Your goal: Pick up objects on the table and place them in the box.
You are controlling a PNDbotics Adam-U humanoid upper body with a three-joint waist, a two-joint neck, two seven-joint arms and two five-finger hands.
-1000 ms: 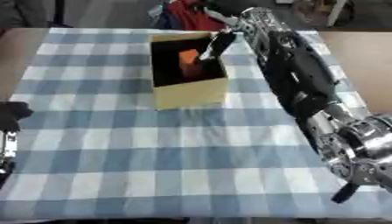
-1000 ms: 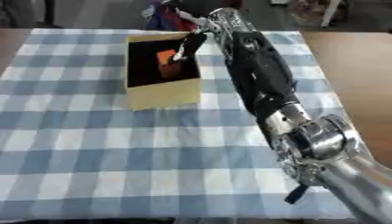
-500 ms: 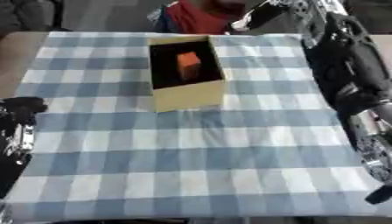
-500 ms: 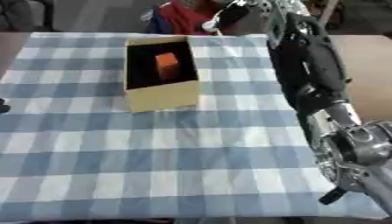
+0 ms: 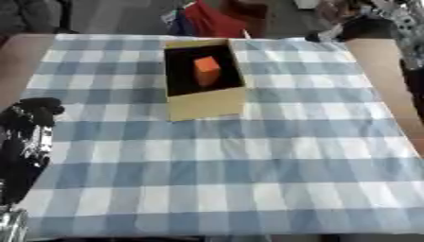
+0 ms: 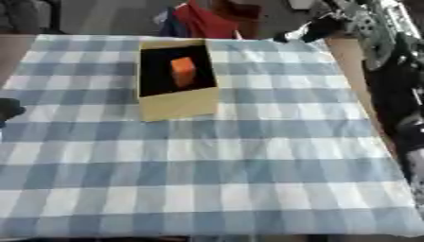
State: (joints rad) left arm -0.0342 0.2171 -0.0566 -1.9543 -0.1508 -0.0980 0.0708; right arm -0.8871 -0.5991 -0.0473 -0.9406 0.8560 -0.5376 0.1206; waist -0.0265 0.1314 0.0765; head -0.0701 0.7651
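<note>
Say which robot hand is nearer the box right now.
Right. The right robot hand is beyond the box's far right corner, at the cloth's far edge; the left robot hand is farther off, by the table's left edge.

Test-room setup: checked cloth (image 5: 248,156) over table (image 5: 377,61) (cluttered floor beyond).

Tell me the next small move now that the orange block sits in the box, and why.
Probably bring the right hand on back toward rest. The orange block already lies inside the box, that hand hangs off the table's far right corner, and the checked cloth shows nothing else to pick. The left hand is moving inward at the left edge.
</note>
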